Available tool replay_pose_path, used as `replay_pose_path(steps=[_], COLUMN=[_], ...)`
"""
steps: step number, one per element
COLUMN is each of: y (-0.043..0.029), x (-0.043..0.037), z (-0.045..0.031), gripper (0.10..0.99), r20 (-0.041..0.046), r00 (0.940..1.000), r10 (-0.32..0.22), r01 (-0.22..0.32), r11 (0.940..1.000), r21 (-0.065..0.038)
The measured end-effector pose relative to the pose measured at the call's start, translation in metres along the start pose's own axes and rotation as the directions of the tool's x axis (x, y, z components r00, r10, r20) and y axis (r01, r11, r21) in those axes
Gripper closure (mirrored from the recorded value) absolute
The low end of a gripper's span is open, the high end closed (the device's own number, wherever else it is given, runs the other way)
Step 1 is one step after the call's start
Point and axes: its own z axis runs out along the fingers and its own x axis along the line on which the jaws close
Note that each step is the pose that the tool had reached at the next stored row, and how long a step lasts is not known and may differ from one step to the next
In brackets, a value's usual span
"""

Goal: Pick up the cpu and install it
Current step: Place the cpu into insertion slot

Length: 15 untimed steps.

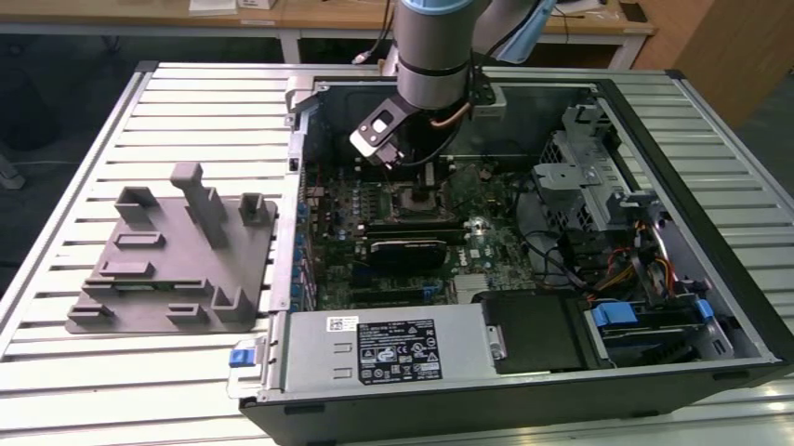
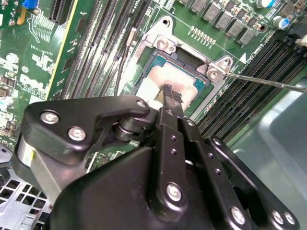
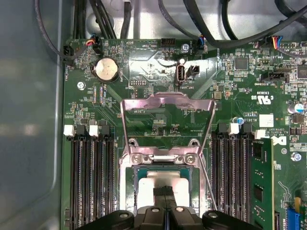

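Observation:
The cpu lies flat in the black socket frame on the motherboard, its silver-grey top facing up. My gripper hangs right over the chip's middle, its two black fingers pressed together with nothing between them. Whether the tips touch the chip's top I cannot tell. The socket's metal load plate stands raised and its thin lever sticks out free. In the exterior view the arm reaches down into the open computer case, with the gripper above the socket area.
Memory slots flank the socket on both sides, one holding a green module. Cables run along the board's edge. A grey plastic tray with upright posts sits on the slatted table at the exterior view's left. Drive cage and power supply fill the case.

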Motion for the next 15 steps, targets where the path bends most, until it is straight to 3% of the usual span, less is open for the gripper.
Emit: replay_pose_path(steps=[4, 11, 15], y=[0.0003, 0.0012, 0.0014], x=[0.0001, 0.0000, 0.0000], z=[-0.0090, -0.0331, -0.0403], gripper=[0.980, 0.980, 0.980], r20=[-0.0005, -0.0004, -0.0003], r00=[1.0000, 1.0000, 1.0000], r10=[0.000, 0.000, 0.000], r01=[0.000, 0.000, 0.000], r11=[1.0000, 1.0000, 1.0000], r21=[0.000, -0.002, -0.002])
